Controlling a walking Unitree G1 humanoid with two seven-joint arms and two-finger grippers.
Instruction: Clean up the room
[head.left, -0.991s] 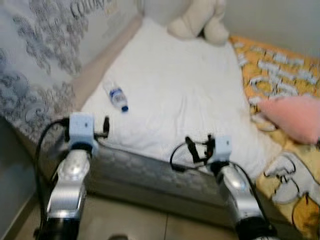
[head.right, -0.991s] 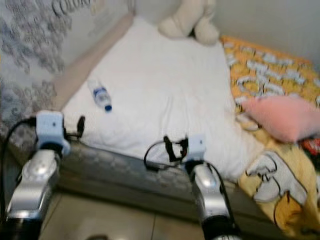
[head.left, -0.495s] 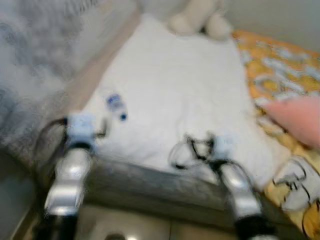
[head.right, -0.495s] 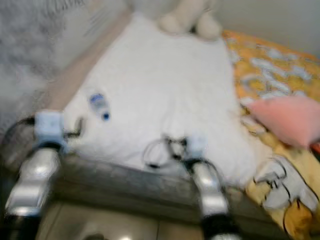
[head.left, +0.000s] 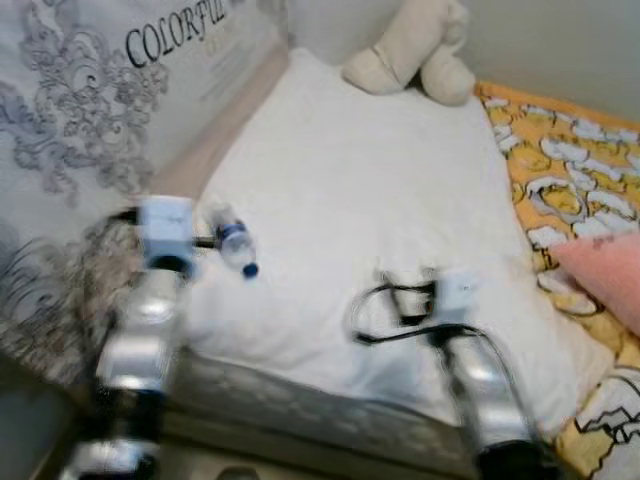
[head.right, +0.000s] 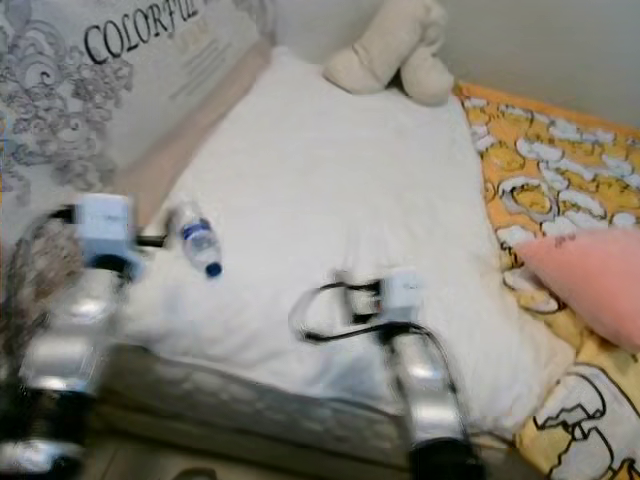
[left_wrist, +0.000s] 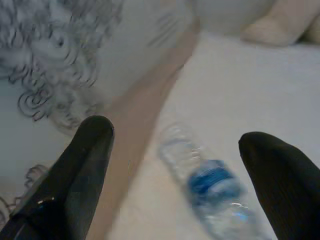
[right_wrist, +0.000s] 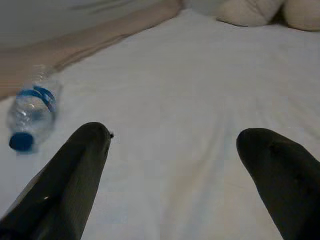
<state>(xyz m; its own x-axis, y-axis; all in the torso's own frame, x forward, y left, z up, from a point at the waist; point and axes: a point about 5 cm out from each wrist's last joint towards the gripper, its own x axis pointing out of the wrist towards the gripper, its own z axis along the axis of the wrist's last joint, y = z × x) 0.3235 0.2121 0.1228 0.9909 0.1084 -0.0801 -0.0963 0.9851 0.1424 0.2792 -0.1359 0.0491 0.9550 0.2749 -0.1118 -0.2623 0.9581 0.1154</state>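
Two grippers were held out over a bed (head.left: 400, 180) with a white cover; this was the largest thing in view, and a printed headboard wall (head.left: 80, 120) ran along the side of the left arm. Beyond both sets of jaws, at the far end of the cover, sat a cream plush toy (head.left: 415, 50); out past the right arm lay a yellow patterned blanket (head.left: 570, 170) with a pink pillow (head.left: 605, 275) on it. The smallest thing was a clear plastic bottle (head.left: 232, 240) with a blue label and a blue cap; it lay on its side on the white cover, close to the wall edge.

The left gripper (left_wrist: 195, 165) had its jaws spread wide and held nothing; in the left wrist view the bottle lay just ahead of the two fingers and roughly between their lines, nearer to one finger, not touching either. The right gripper (right_wrist: 175, 165) was also wide open and empty; the bottle was off to the outside of its jaws, well apart from them.

I judge that the step in hand was the approach to the bottle with the left arm; the next move probably calls for lowering the jaws around the bottle's body and closing gently, since a round bottle on a soft cover may roll away.
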